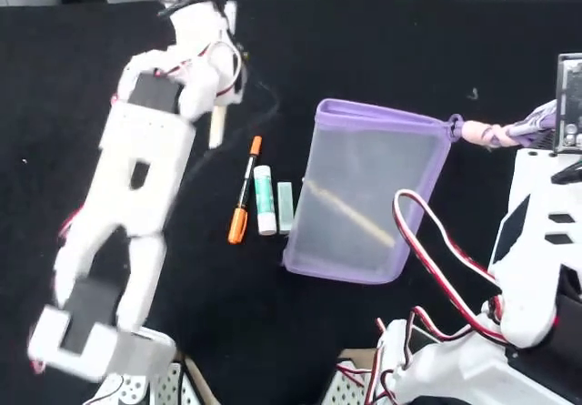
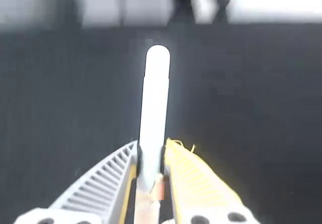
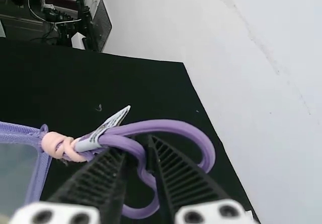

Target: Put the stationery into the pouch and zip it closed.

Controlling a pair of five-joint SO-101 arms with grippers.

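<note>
— Filling the pouch [image 1: 368, 191] is the step in hand, I'd say. The left gripper [image 2: 151, 151] is clamped on a white pen [image 2: 155, 98], off the table.
— And the other arm?
— The right gripper [image 3: 138, 151] is pinched shut on the purple strap [image 3: 171, 128] at the pouch's corner.
— Next?
— Carrying the pen across and sliding it in through the far edge, which looks open to me.
— How many things?
— One pouch with one stick [image 1: 350, 212] inside. Three lie just beside it: one orange marker [image 1: 242, 191], one glue stick [image 1: 264, 200], one pale eraser [image 1: 285, 207]. One pen is held.
</note>
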